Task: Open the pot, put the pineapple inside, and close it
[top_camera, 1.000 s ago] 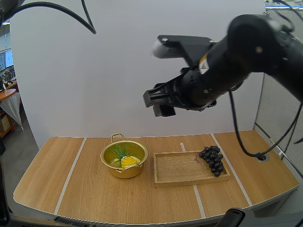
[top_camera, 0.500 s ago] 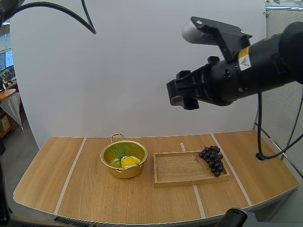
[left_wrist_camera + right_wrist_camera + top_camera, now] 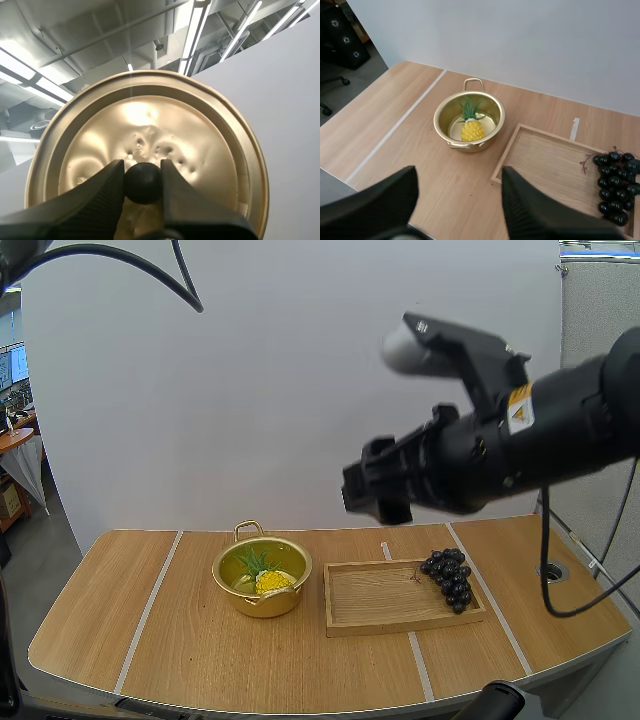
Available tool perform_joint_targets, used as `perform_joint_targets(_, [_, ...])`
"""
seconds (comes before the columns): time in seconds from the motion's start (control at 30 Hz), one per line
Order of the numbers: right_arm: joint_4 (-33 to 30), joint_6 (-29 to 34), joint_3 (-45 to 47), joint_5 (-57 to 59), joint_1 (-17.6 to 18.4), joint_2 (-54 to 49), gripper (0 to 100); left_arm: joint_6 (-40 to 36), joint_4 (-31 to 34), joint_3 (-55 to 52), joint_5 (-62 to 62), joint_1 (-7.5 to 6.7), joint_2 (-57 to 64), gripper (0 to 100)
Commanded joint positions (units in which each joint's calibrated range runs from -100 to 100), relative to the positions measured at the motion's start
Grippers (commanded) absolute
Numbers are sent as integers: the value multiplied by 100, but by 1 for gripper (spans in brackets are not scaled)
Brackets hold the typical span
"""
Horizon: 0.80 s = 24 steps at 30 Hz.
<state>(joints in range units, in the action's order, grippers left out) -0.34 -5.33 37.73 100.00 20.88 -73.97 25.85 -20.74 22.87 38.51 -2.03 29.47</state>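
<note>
A gold pot (image 3: 261,580) stands open on the table with a yellow pineapple (image 3: 272,581) inside it. The right wrist view looks down on the same pot (image 3: 468,122) and pineapple (image 3: 472,129). My right gripper (image 3: 457,197) is open and empty, its fingers (image 3: 540,212) spread wide high above the table. In the high view my right gripper (image 3: 375,490) hangs well above the wooden tray (image 3: 400,622). My left gripper (image 3: 142,180) is shut on the black knob (image 3: 143,182) of the gold lid (image 3: 200,135), held up in the air.
A bunch of dark grapes (image 3: 450,575) lies at the right end of the wooden tray (image 3: 547,182), to the right of the pot. The grapes (image 3: 615,190) also show in the right wrist view. Bare table lies left of the pot.
My right arm has swung to the right and then dropped lower, away from above the pot. The pot, pineapple, tray and grapes stayed where they were.
</note>
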Motion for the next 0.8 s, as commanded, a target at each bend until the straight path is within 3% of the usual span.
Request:
perform_joint_targets(0.0, [-72, -55, 76, 0, -81, -50, 20, -56, 18, 57, -181, -16, 50, 0])
perform_joint_targets(0.03, [-72, -55, 76, 0, -113, -50, 4, -56, 18, 57, -181, -16, 50, 0])
perform_joint_targets(0.07, [-72, -55, 76, 0, -145, -50, 0, -56, 18, 57, -181, -16, 50, 0])
perform_joint_targets(0.77, [-36, -55, 76, 0, -244, -50, 0, -56, 18, 57, -181, -16, 50, 0])
